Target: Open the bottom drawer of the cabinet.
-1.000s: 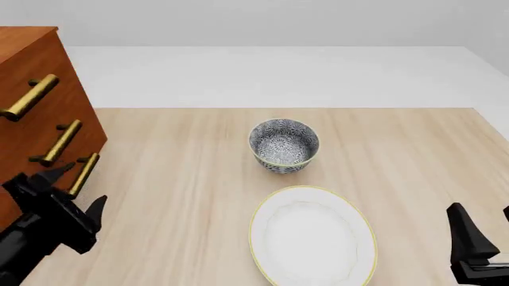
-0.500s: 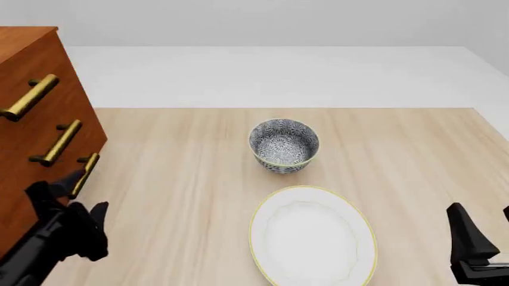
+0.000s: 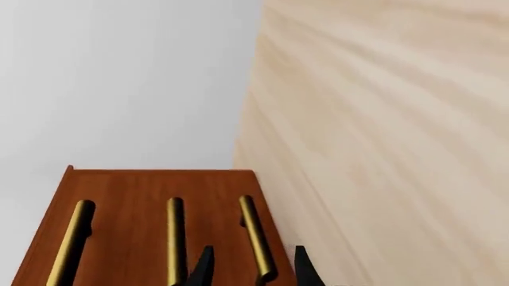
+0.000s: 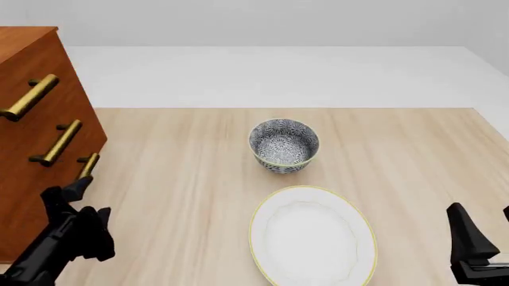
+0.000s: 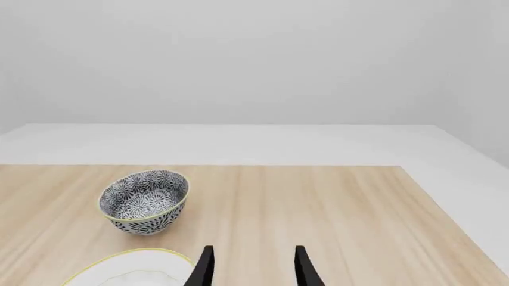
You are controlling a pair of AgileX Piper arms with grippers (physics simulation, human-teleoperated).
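Two black end effectors sit nearest the camera. The left end effector (image 4: 83, 202) — fingers spread, holding nothing — is at the near left of the light wooden bench (image 4: 199, 173); in the left wrist view its fingertips straddle the near end of the brass bar handle (image 3: 256, 244) on the reddish-brown wooden bottom drawer (image 4: 32, 196), contact not discernible. The right end effector (image 5: 250, 265) — fingers parted, empty — hangs at the near right. Between them lies a white oval plate with a yellow rim (image 4: 312, 236). Beyond it stands a blue-and-white patterned ceramic bowl (image 4: 284, 145). The large reddish-brown wooden cabinet (image 4: 36, 89) occupies the left edge; all three drawer fronts look flush.
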